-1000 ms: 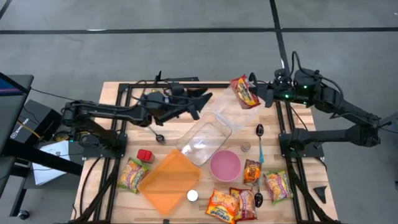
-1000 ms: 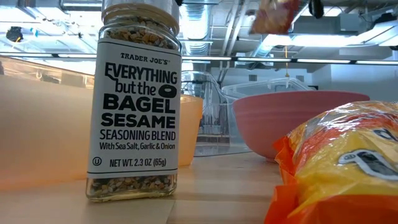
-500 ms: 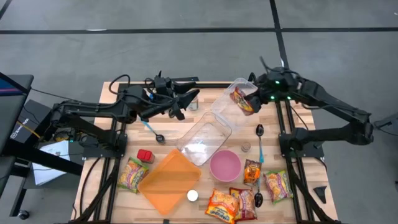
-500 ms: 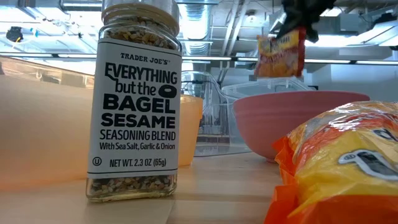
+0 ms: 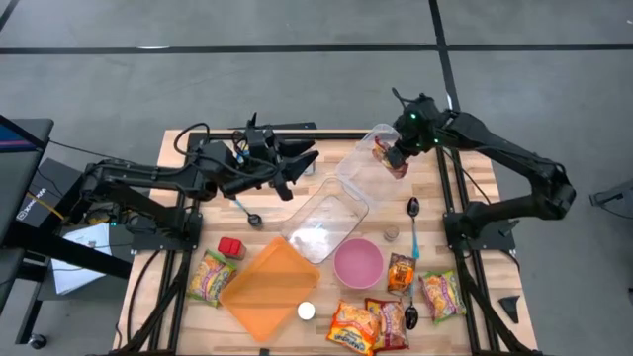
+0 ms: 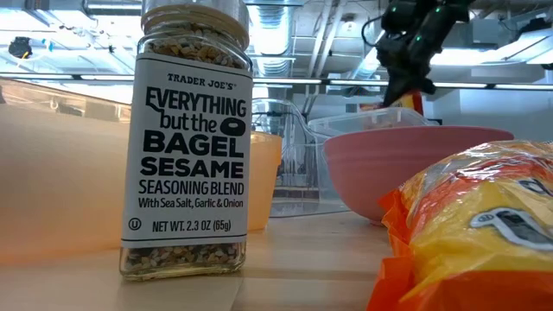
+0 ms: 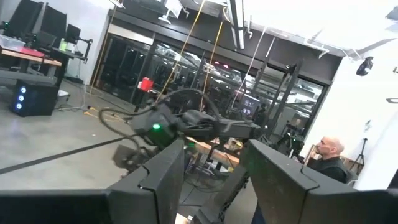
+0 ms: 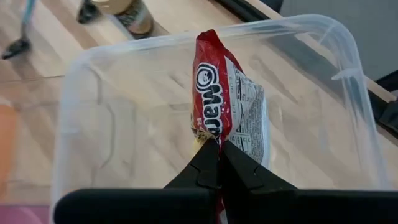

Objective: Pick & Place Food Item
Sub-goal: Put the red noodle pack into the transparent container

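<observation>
The right gripper [image 8: 219,152] has its jaws pinched tight on the noodle packet [image 8: 229,109], which hangs just past the jaws inside the clear tub [image 8: 93,99]. This looks like the putting-down step. Next, the jaws likely need to let go. The left gripper [image 5: 297,168] waits over the worktop [image 5: 198,213]; its jaws stand partly open.

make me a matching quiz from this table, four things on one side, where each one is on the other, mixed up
Things:
1. noodle packet
2. pink bowl
3. orange container
4. seasoning jar

Places:
A. on the table beside the long clear container, toward the right arm's side
B. nearest the low camera, upright
C. pinched in the right gripper over the clear tub
D. flat on the table, white cap at its edge

Pairs: 1-C, 2-A, 3-D, 4-B
</observation>
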Tool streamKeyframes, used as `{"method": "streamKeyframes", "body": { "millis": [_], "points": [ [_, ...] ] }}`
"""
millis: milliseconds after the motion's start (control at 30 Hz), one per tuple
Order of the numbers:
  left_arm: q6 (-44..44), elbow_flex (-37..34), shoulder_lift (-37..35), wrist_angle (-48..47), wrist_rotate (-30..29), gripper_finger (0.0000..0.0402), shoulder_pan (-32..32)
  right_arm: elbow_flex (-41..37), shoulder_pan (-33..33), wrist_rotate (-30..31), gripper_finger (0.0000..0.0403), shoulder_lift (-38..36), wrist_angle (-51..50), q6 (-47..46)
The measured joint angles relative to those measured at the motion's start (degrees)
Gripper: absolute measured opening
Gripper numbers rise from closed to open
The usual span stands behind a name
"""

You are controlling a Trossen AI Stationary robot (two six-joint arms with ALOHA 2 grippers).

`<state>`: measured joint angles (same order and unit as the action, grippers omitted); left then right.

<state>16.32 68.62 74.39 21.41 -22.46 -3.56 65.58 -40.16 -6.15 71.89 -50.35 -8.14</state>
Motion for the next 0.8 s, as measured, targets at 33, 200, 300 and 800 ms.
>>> {"method": "streamKeyframes", "body": {
  "millis": [33, 200, 300, 800],
  "points": [
    [0.00, 0.00, 0.00, -0.02, 0.00, 0.0168, -0.16, 0.00, -0.30, -0.01, 0.0000, 0.72, 0.37, 0.59],
    [-0.02, 0.00, 0.00, -0.04, 0.00, 0.0167, -0.34, 0.00, -0.96, -0.06, 0.0000, 4.49, 1.70, 2.19],
    [-0.02, 0.00, 0.00, -0.02, 0.00, 0.0167, -0.32, 0.00, -0.94, -0.07, 0.0000, 6.58, 1.54, 2.19],
    [-0.09, 0.00, 0.00, -0.02, 0.01, 0.0167, -0.77, -1.72, -4.37, 0.21, 0.0005, 9.87, 2.40, 4.23]
  ]
}}
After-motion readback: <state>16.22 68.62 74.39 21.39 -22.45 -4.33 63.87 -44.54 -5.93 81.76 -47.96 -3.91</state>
